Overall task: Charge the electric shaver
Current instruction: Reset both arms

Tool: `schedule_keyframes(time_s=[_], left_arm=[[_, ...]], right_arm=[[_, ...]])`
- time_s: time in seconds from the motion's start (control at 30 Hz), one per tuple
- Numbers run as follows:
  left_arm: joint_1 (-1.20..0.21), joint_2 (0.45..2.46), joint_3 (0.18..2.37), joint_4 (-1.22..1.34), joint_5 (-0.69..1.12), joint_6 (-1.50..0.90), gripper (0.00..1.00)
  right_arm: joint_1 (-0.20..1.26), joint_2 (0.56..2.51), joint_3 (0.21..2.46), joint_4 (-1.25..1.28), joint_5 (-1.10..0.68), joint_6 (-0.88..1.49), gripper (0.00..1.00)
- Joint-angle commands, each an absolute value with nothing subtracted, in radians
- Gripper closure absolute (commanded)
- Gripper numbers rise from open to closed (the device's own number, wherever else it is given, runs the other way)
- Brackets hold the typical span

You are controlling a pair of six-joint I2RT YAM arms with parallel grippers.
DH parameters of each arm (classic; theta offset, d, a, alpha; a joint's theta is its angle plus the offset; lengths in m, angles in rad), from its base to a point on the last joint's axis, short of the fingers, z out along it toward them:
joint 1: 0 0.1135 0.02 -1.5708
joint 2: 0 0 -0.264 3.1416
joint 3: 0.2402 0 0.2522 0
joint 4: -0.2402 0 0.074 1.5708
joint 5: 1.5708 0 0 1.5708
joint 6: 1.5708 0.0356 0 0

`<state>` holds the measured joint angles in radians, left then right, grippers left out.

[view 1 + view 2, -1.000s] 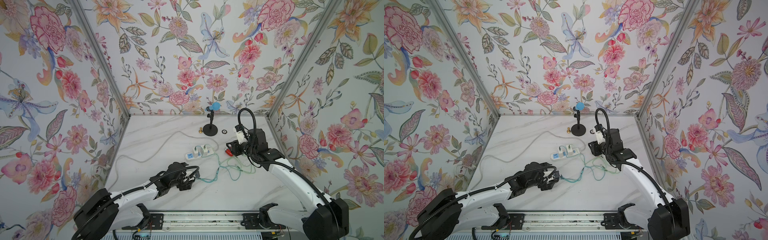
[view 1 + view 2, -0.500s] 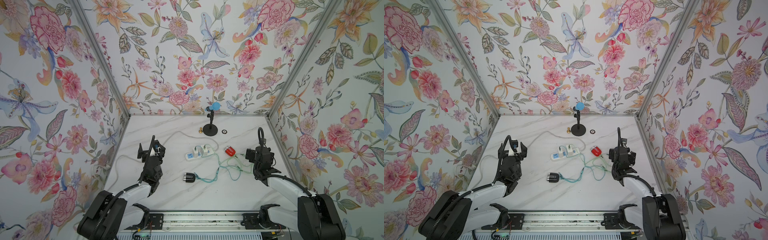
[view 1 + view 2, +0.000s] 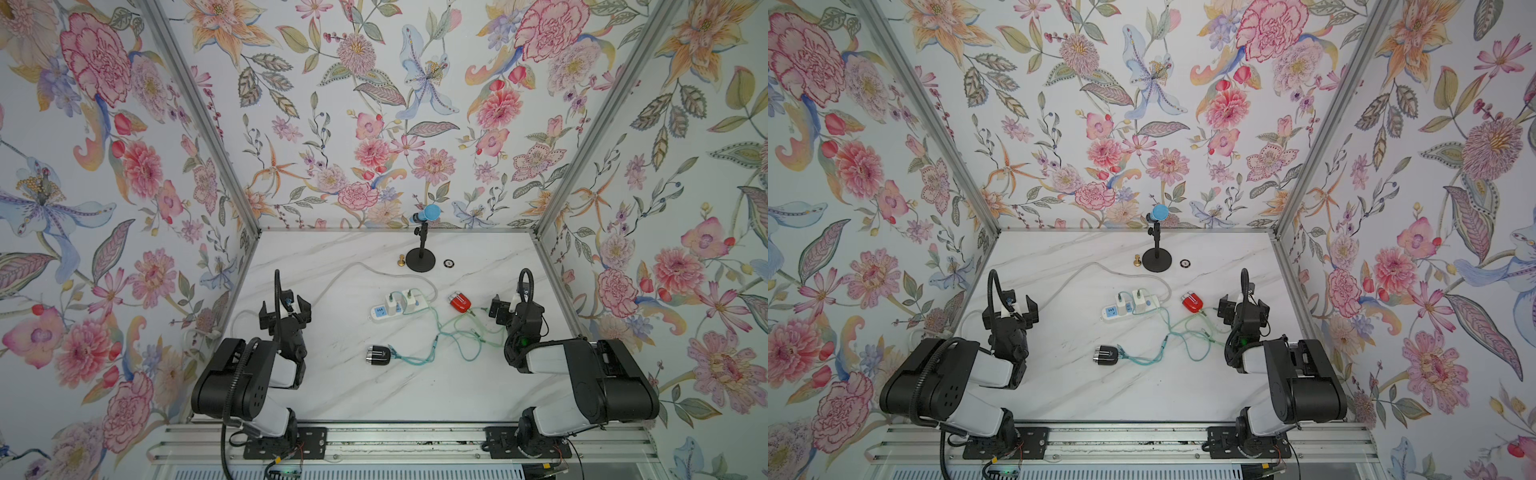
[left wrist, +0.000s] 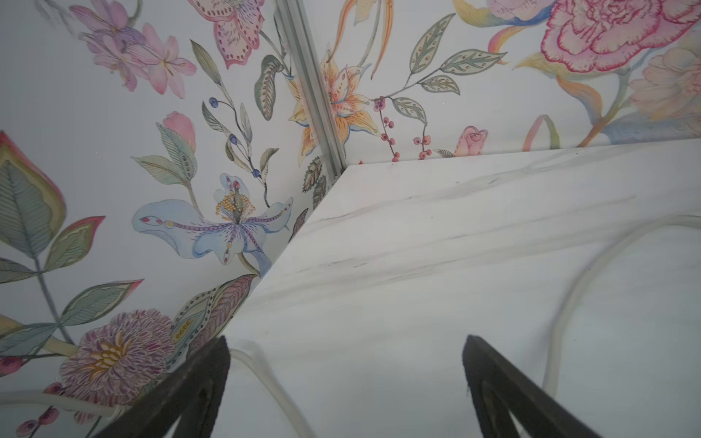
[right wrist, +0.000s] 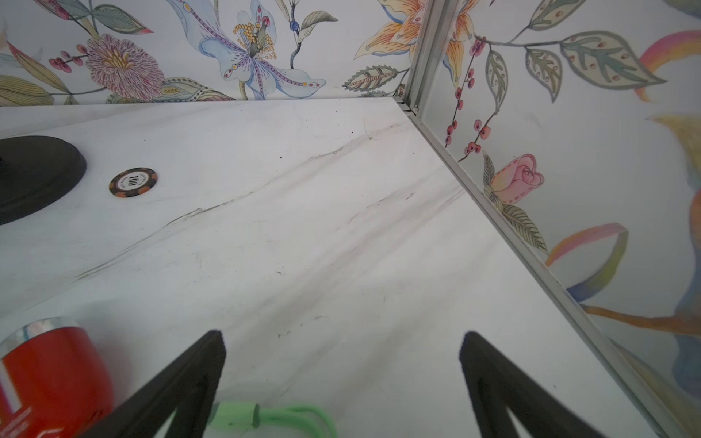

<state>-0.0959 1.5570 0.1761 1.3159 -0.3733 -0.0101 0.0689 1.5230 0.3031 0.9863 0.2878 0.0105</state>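
Both arms sit folded near the rail, and neither holds anything. The left fingers stand spread wide over bare counter, with only a white cord curving past them in the left wrist view. The right fingers are spread just as wide (the right wrist view shows marble and a green cable between them).

The black electric shaver lies on its side on the counter between the two pairs of fingers. It is nearer the left pair, on the robot's side of them, and well apart from both. Green cables run from its end across toward the right fingers and on to the white power strip. The strip sits between the pairs, farther from the robot than the shaver, with two white chargers plugged in.

A red device lies just left of the right fingers, not touching them. Beyond it are a microphone stand and a poker chip.
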Motion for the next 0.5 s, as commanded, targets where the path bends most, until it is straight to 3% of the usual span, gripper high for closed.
schedule_keyframes(time_s=[0.0,0.07,0.47], left_arm=[[-0.084,1.54,0.219,1.356,-0.297,-0.038,0.01],[-0.086,1.582,0.193,1.445,-0.322,-0.033,0.01],[-0.089,1.577,0.208,1.411,-0.281,-0.02,0.01]], right_arm=[[0.075,1.564,0.27,1.187,0.266,-0.024,0.0],[0.075,1.539,0.277,1.124,0.261,-0.015,0.0],[0.066,1.551,0.276,1.147,0.265,-0.002,0.0]])
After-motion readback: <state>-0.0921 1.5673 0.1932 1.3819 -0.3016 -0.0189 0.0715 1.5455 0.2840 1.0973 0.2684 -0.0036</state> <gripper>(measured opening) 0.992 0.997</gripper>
